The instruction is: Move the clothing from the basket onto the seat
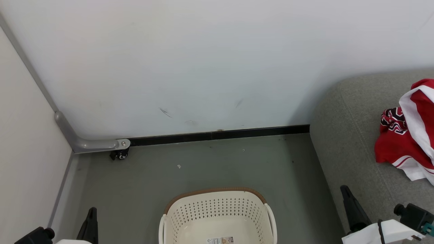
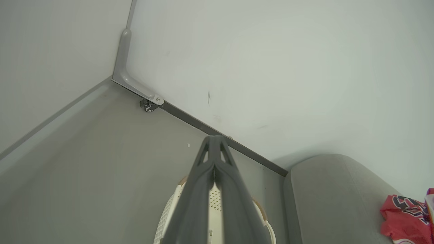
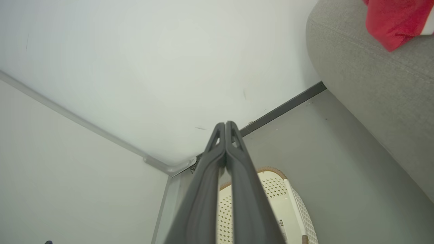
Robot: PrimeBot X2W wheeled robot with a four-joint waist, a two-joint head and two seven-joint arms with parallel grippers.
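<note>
The red clothing (image 1: pixel 408 135) with white trim lies bunched on the grey seat (image 1: pixel 346 135) at the right; it also shows in the left wrist view (image 2: pixel 405 217) and the right wrist view (image 3: pixel 395 18). The cream basket (image 1: pixel 217 217) with a brown rim stands on the floor at bottom centre, and the part of its inside that shows holds only a label. My left gripper (image 1: pixel 91 220) is at the lower left, shut with nothing in it (image 2: pixel 213 140). Low on the right, beside the seat's front edge, my right gripper (image 1: pixel 347 196) is shut and holds nothing (image 3: pixel 225 127).
A white wall (image 1: pixel 190 67) with a black skirting strip closes the far side of the grey floor (image 1: pixel 203 162). A second wall stands at the left, and a grey bracket with a small caster (image 1: pixel 119 154) sits in the corner.
</note>
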